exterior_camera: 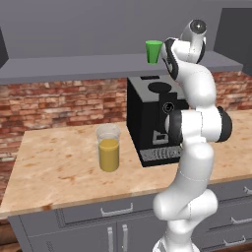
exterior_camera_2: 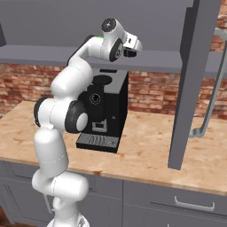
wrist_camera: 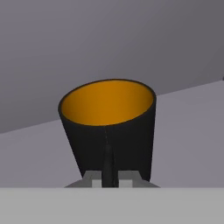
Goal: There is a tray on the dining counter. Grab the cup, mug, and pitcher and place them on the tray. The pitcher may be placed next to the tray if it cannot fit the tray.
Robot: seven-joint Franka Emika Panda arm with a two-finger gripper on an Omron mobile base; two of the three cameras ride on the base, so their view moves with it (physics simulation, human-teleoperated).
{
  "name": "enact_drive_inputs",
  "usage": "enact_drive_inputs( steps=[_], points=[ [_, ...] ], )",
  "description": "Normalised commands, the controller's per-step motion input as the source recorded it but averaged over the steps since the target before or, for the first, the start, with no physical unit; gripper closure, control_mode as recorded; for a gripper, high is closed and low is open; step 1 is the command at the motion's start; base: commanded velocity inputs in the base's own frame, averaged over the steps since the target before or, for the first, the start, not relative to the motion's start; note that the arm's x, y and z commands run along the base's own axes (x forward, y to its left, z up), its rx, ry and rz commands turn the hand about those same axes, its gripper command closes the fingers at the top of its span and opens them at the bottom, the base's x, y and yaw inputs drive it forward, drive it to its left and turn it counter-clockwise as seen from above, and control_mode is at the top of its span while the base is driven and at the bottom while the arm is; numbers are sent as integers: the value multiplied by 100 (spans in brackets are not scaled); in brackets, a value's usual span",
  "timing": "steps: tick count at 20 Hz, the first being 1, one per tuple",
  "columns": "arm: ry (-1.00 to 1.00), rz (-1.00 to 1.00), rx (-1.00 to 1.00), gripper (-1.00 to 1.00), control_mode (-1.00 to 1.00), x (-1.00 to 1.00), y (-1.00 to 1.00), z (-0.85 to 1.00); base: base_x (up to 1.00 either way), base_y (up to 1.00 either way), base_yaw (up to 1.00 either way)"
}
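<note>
Up on the grey shelf above the brick wall we've got the mug right in front of the hand camera. It's black on the outside, bright orange inside, flaring wider toward the rim. We can't really make out its handle, just a thin dark ridge running down the near side. The gripper's two light grey fingertips show at the bottom of the hand view, with the dark ridge between them.

The cup sits on that same shelf, just beside the arm's wrist: bright green, tapered, no handle, standing upright. From the left base view the arm covers the spot where the mug is.

Down on the wood-topped counter we see the pitcher, a clear glass cylinder holding orange-yellow liquid, upright, just left of the black coffee machine.
</note>
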Motion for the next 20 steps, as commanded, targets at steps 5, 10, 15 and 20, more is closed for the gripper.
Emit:
enact_drive_inputs(
  steps=[5, 10, 15, 20],
  points=[
    [0, 0, 0, 100, -100, 0, 0, 0, 0, 0, 0],
    [0, 0, 0, 100, -100, -5, 0, 0, 0, 0, 0],
    [-10, 0, 0, 100, -100, -23, -1, 0, 0, 0, 0],
    [-14, 0, 0, 100, -100, -62, 0, 0, 0, 0, 0]
  ],
)
